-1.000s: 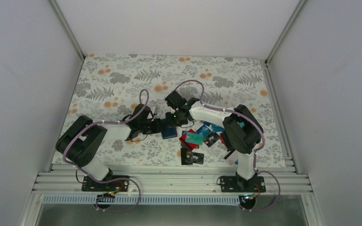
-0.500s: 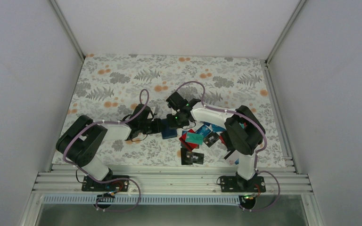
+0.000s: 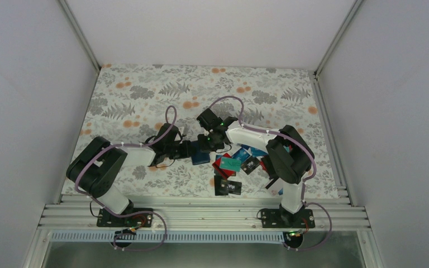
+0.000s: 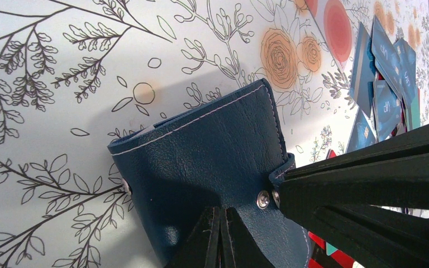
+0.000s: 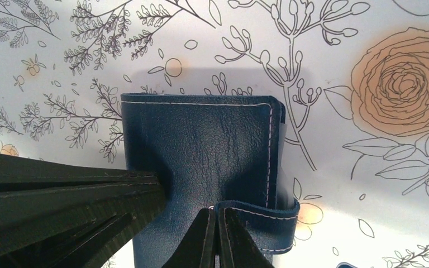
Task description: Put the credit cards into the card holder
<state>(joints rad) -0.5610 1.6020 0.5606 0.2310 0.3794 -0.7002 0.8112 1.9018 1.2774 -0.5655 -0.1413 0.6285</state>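
Right gripper (image 5: 218, 226) has turned slightly | it and left gripper (image 4: 222, 226) closed tight, tips on card holder (image 5: 201, 145) | credit cards (image 3: 236, 164) beside, toward right edge of counter (image 3: 145, 89)

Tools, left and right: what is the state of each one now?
Left tool: closed, tips against the card holder; a grip cannot be told.
Right tool: closed, tips at its clasp tab; a grip cannot be told.

Left end effector (image 4: 222, 209) and right end effector (image 5: 217, 209) both at card holder (image 4: 212, 151), credit cards (image 3: 236, 164) alongside; far table (image 3: 145, 89) free.
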